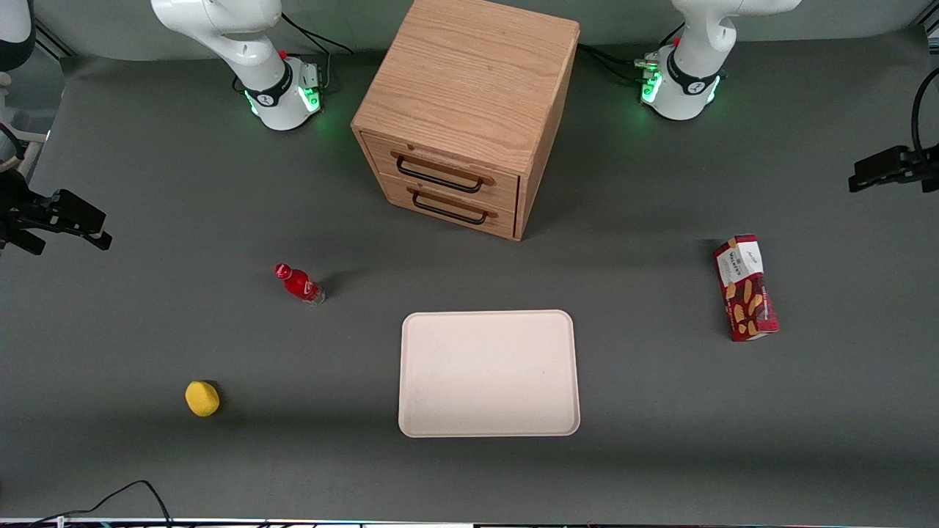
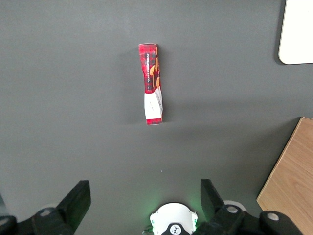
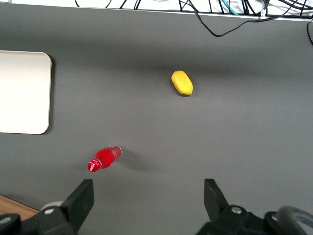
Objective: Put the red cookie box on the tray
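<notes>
Nothing done: the box (image 1: 745, 287) lies on the desk, apart from the tray (image 1: 489, 373); gripper (image 2: 145, 198) above it, jaws open.

This is a robotics lab bench, not a home: a table (image 1: 147, 330) under plain dark grey matting, two white arm bases (image 1: 282, 95) bolted at its edge with green status lights, loose black cables (image 3: 220, 19), and staged props, a small wooden drawer cabinet (image 1: 462, 110) among them. The gripper (image 2: 144, 200) hangs open above the mat
</notes>
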You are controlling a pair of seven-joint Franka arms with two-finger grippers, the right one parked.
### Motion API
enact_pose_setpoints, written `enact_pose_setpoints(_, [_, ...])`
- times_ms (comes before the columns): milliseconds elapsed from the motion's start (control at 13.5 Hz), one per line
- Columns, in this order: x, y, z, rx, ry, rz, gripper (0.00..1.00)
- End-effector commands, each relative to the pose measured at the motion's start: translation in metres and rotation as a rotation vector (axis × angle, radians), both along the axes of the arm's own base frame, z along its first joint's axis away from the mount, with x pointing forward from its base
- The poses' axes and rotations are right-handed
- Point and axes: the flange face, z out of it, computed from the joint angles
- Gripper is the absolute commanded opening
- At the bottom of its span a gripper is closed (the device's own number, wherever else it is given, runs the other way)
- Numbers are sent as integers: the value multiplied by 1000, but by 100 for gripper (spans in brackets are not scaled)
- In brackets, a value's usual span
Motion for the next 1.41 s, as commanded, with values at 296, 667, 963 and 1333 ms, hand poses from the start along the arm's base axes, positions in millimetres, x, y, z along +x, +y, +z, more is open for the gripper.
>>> enact_pose_setpoints(296, [5,3,-20,18,63,-14,100])
enact_pose_setpoints(667, [19,8,-179,8,33,-78,100])
enact_pose_setpoints(963, [2,18,-309,10,-99,-113,100])
enact_pose_setpoints(1333, [-10,23,-392,13,-176,-113,9])
